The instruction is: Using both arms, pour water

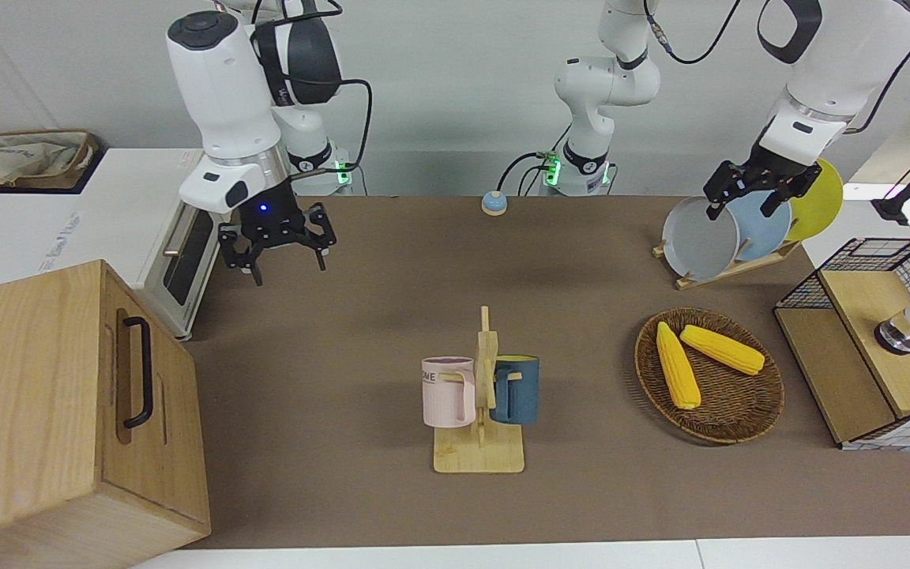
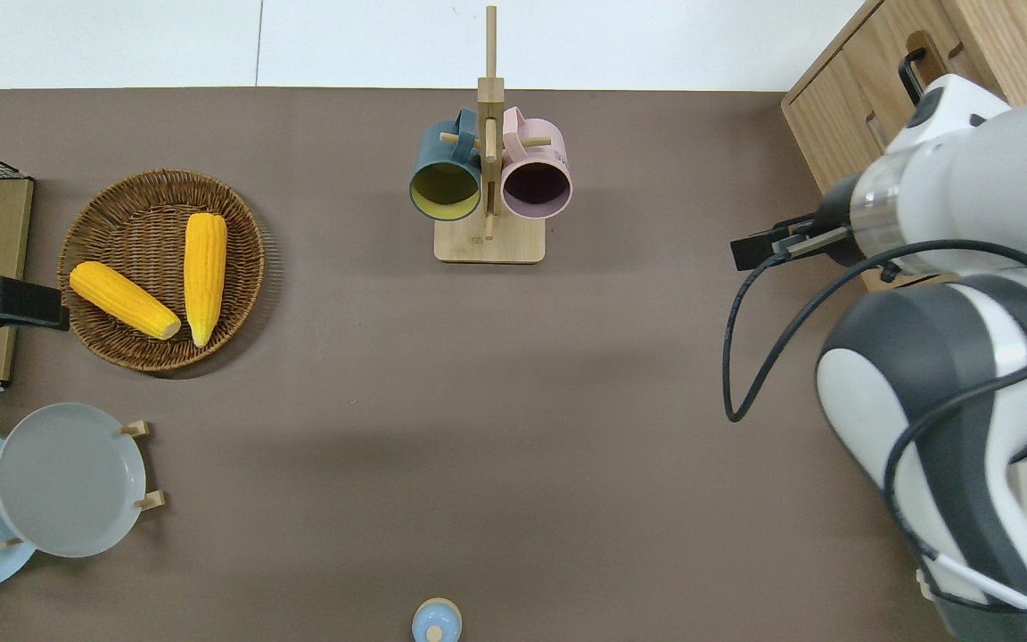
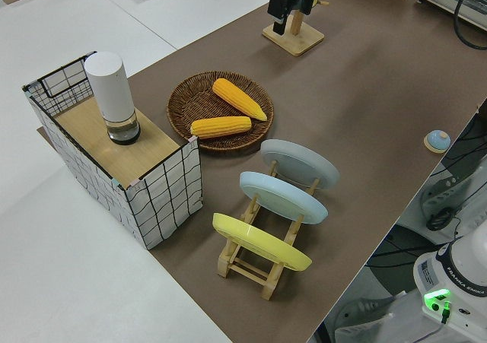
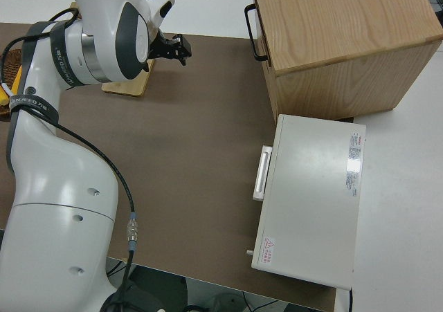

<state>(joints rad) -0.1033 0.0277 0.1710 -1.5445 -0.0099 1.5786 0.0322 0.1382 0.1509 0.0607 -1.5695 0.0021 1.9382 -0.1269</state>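
**Arms waiting over a brown table**

Arms are the big things here. Both are shiny white, with thick round joints, dark grey patches and black cables looping off them. Each one is ending in a small black gripper with two fingers.

The right gripper (image 1: pixel 284 254) is hanging in the air over the brown table mat (image 1: pixel 392 269), close to the wooden cabinet (image 1: pixel 44 411) and the white oven (image 4: pixel 311 208) at the right arm's end of the table. Its fingers are standing apart and holding nothing. A small blue light is glowing just above it.

The left gripper (image 1: pixel 749 199) is hanging up over the plate rack (image 3: pixel 262 259) at the left arm's end. Its fingers are spread apart too, and nothing is in them.

The rack is holding a grey plate (image 2: pixel 69 479), a blue plate (image 3: pixel 283 197) and a yellow plate (image 3: pixel 260 241), all leaning. A round woven basket (image 2: pixel 112 201) is sitting farther from the robots, with two yellow corn cobs (image 2: pixel 204 276) lying in it.

In the middle of the table, a wooden mug stand (image 1: pixel 480 442) is carrying a pink mug (image 1: pixel 447 392) and a dark blue mug (image 1: pixel 517 389) on its pegs. The pink mug has dark letters near its rim, too small to read fully.

A white bottle (image 3: pixel 112 96) is standing on a wire and wood box (image 3: pixel 152 191). A little blue bell (image 1: pixel 494 204) is sitting near the arm bases. The oven has a red warning sticker, and the right arm shows part of a word on its casing.
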